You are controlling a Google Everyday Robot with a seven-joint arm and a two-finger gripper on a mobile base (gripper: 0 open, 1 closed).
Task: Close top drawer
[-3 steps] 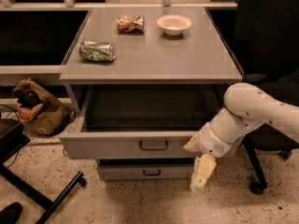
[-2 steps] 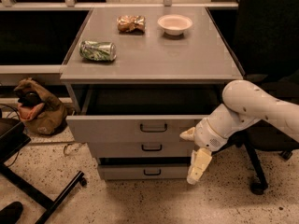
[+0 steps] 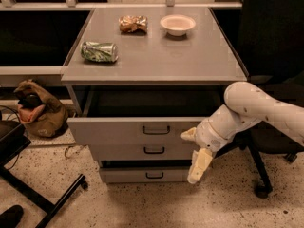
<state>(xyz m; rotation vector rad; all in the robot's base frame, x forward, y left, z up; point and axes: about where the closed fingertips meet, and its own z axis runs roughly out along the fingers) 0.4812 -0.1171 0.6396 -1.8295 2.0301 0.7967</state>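
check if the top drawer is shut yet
Open, partly. The top drawer front stands out ahead of the cabinet top, dark gap behind it. The gripper sits at its right end.

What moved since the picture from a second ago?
The top drawer slid part of the way back in, but it still sticks out a lot. The tool, down by the drawer's right end, went inward along with it. Nothing was grabbed or let go. The green can, the crinkly bag and the bowl stayed put.
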